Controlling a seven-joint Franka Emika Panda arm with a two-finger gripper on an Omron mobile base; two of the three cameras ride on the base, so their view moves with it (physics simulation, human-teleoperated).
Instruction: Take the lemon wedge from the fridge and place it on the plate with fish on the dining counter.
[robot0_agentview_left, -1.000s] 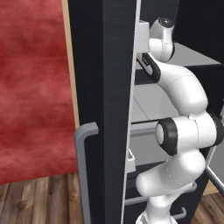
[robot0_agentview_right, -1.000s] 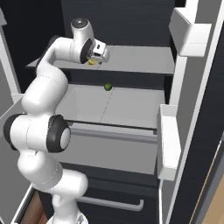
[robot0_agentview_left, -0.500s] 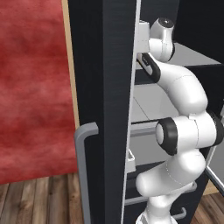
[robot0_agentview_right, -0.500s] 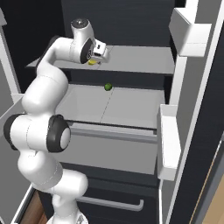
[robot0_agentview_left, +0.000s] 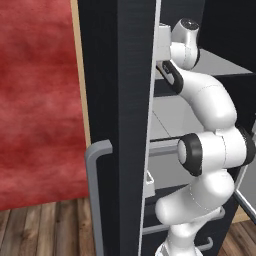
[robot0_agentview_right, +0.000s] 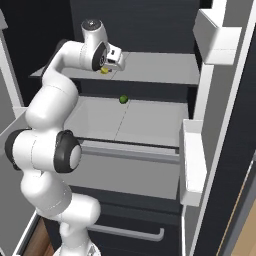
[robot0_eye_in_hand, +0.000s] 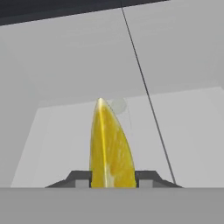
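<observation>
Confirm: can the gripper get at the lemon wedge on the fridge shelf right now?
Looks like yes: the gripper is already at the lemon wedge, its fingertips flanking it closely on the pale shelf, nothing between them.

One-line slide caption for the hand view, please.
Gripper fingertips flank the upright lemon wedge on a pale grey fridge shelf.

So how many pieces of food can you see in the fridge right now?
2: a yellow lemon wedge between the gripper's fingertips on the upper shelf, and a small green ball on the shelf below. The arm may hide more.
</observation>
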